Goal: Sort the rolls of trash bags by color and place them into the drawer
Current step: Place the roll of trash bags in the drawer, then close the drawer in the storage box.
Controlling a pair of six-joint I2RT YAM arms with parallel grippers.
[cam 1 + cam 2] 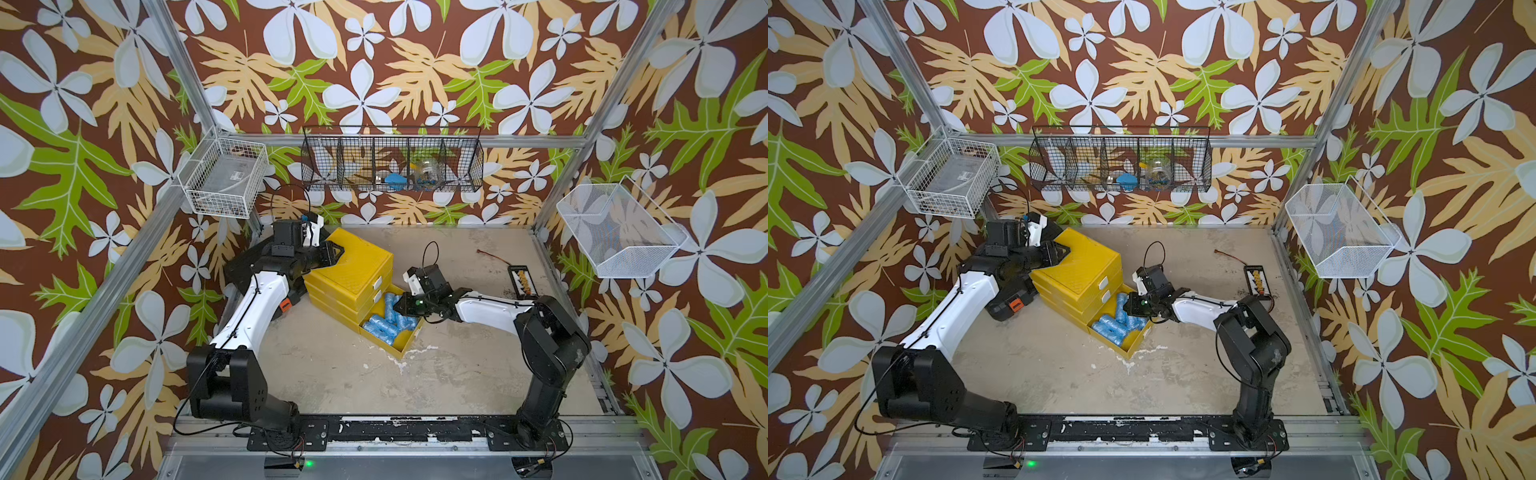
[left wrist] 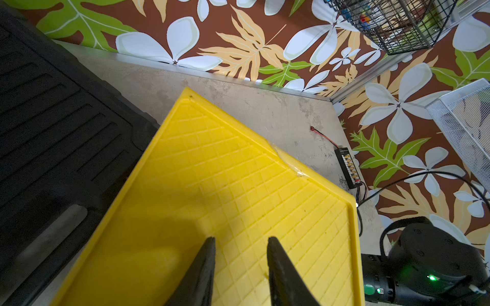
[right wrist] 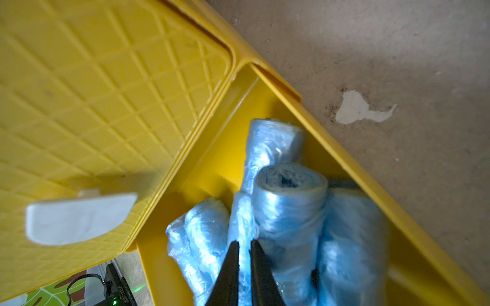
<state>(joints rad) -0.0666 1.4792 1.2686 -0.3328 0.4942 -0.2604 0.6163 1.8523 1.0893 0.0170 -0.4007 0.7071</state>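
The black tool case (image 2: 53,119) lies just beside the yellow chest (image 1: 361,253) at its nine o'clock, closing that flank; the left gripper (image 2: 240,241), fingers a little apart with nothing between them, sits on or just over the chest's lid, probably to pin it while a drawer slides; the two upper drawers are shut, and the bottom drawer (image 1: 409,347) stands pulled out toward five o'clock with the light blue rolls (image 1: 388,322) heaped inside; the right gripper (image 3: 244,242) reaches over them from three o'clock, fingers almost together, blue film showing in the slit, though whether it is pinched I cannot tell; bare table (image 1: 353,374) at six o'clock leaves room to withdraw.
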